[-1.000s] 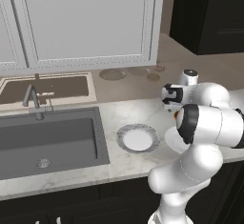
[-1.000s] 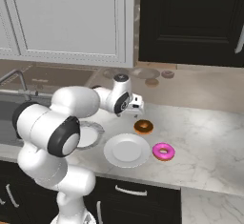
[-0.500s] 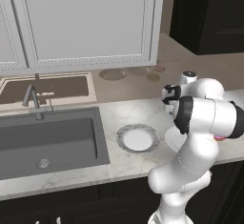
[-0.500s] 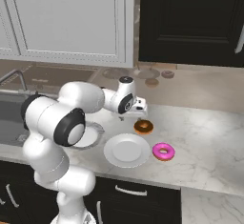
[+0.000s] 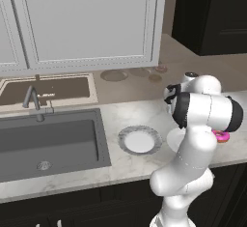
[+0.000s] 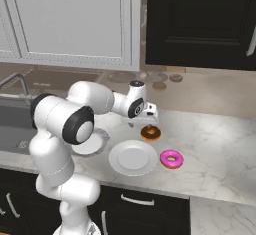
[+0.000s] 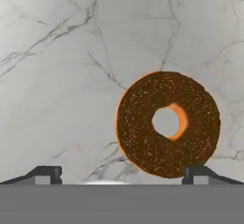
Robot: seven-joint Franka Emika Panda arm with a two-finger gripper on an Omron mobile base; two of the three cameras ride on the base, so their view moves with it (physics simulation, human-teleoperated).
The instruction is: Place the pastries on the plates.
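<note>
An orange-brown glazed ring doughnut (image 6: pixel 150 133) lies on the marble counter, seen close up as a dark speckled doughnut (image 7: pixel 138 132) in the hand view. My gripper (image 6: pixel 148 117) hangs just above it, open, its right fingertip (image 7: pixel 199 172) by the doughnut's edge and nothing held between the tips (image 7: pixel 124 174). A pink doughnut (image 6: pixel 171 159) lies to the right of the plain white plate (image 6: pixel 133 157). The grey speckled-rim plate (image 5: pixel 140 140) sits left of that, partly behind my arm in the right base view. In the left base view my arm covers most of the white plate (image 5: pixel 173 138).
The grey sink basin (image 5: pixel 48 139) with its faucet (image 5: pixel 33 100) lies to the left. Reflections of the plates and doughnuts show in the shiny backsplash under the cabinets. Bare marble stretches to the right of the pink doughnut.
My hand has shifted slightly right and down toward the orange-brown doughnut, and the elbow has swung. The pastries and plates have not moved.
</note>
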